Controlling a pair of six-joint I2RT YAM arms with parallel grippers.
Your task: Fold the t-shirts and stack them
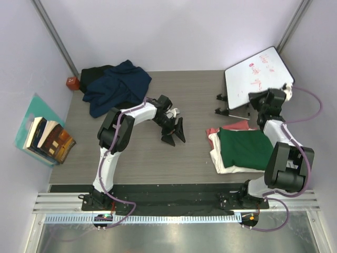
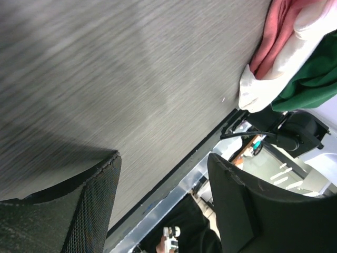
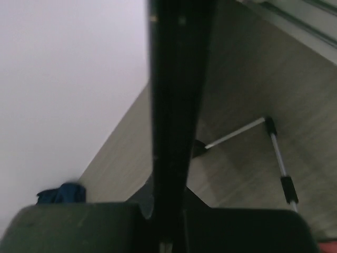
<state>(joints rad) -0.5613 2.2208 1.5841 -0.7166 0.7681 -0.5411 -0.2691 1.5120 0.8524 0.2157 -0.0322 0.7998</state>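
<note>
A folded stack lies at the right: the dark green t-shirt (image 1: 245, 147) on top, the cream-white one (image 1: 221, 164) under it, and the pink-red one (image 1: 237, 126) showing at the back edge. The left wrist view shows the same stack's edges, green (image 2: 310, 79), cream-white (image 2: 253, 92) and pink-red (image 2: 274, 37). The navy blue t-shirt (image 1: 118, 87) lies crumpled at the back left, partly over the black one (image 1: 95, 74). My left gripper (image 1: 175, 134) (image 2: 163, 174) is open and empty over bare table at the middle. My right gripper (image 1: 260, 105) (image 3: 179, 52) is shut on the whiteboard's edge behind the stack.
A white whiteboard (image 1: 258, 71) with red writing stands at the back right on a metal stand (image 1: 224, 103) (image 3: 276, 158), its edge in my right gripper. Books (image 1: 50, 139) lie on a teal sheet at the left. A small red object (image 1: 72, 83) sits by the black shirt.
</note>
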